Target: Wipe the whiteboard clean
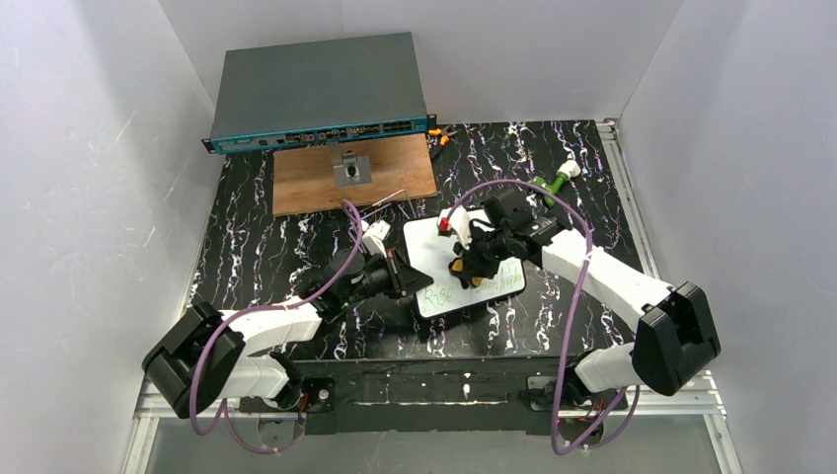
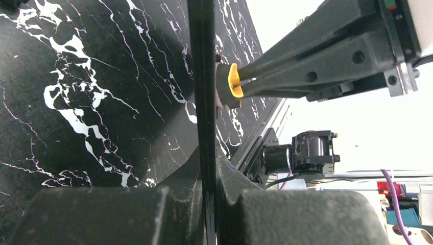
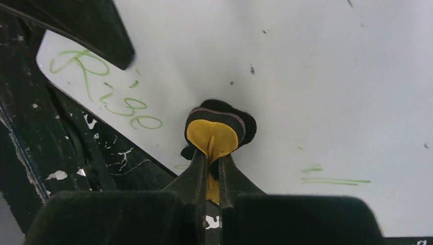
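The left gripper point(image 1: 398, 274) reaches in from the left with its fingers pressed onto the left rim of the small white rectangular whiteboard point(image 1: 435, 259), which has a thin black edge and rounded corners. In the left wrist view that rim shows edge-on between the two fingers.

The one whiteboard sits near the middle of the black, white-veined desk point(image 1: 257, 247), between the two arms. Its long axis runs roughly left to right, and its right end is angled a little away from the arm bases. Green handwriting near its lower left corner reads something like "Rise". A few more green strokes further right cannot be read.

The right gripper point(image 1: 472, 264) is over the board. Its fingers pinch a single yellow eraser with a black felt pad point(image 3: 213, 133), and the pad rests against the white surface.

Further right, well apart from the board, lies one green tool with a white end point(image 1: 559, 180).
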You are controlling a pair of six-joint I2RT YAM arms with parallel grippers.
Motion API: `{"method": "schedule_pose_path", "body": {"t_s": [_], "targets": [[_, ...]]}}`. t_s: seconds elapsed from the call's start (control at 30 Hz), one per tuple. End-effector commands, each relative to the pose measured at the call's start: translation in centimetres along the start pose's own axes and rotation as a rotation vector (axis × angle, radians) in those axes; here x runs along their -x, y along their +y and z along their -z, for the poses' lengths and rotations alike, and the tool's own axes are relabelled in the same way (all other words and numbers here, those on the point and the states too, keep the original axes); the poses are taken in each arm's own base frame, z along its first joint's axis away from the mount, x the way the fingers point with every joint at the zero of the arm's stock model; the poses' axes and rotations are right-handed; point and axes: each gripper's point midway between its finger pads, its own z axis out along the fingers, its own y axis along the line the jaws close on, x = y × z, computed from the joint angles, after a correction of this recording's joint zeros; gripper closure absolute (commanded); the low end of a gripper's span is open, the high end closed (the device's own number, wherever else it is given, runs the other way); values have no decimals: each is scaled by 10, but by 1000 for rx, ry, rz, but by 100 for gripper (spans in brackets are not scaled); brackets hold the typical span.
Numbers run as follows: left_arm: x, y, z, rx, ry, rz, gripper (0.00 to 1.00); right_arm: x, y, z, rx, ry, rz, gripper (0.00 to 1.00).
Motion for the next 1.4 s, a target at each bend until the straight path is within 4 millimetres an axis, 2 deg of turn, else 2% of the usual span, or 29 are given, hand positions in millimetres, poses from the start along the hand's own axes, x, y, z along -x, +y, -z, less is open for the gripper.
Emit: {"method": "schedule_pose_path", "body": {"t_s": [0.0,0.1,0.17,0.3,0.4,0.53,0.6,0.67,0.83,0.93,1.03,1.1,1.3,1.37], "targets": [[10,-34,3,-137,-25,-66,100,24,-1,8,-12,-57,18,99],[9,-35,4,-138,-22,-66,100,27,-44,13,-154,-44,-72,99],[10,-36,5,-139,-25,-71,100,22,-64,15,-205,-27,-121,99],[11,-35,7,-131,-28,-80,100,6,-75,16,-246,-3,-141,99],[9,-33,8,-126,-28,-80,100,-6,-61,13,-198,3,-117,99],[9,-33,7,-131,-29,-80,100,-2,1,10,51,-65,-22,99],[9,-34,6,-134,-29,-79,100,-2,24,6,112,-67,54,99],[9,-33,6,-133,-27,-76,100,-3,28,1,115,-60,77,99],[9,-33,8,-133,-30,-81,100,-1,-14,-3,-65,-36,39,99],[9,-33,9,-131,-30,-82,100,-3,-45,4,-161,-33,-33,99],[8,-32,9,-131,-30,-83,100,-8,-59,8,-196,-34,-78,99],[8,-32,8,-132,-31,-82,100,-9,-53,9,-166,-44,-80,99],[8,-33,6,-139,-29,-75,100,-2,14,2,93,-98,6,99],[9,-32,5,-138,-30,-74,100,-2,28,-2,135,-92,40,99]]}}
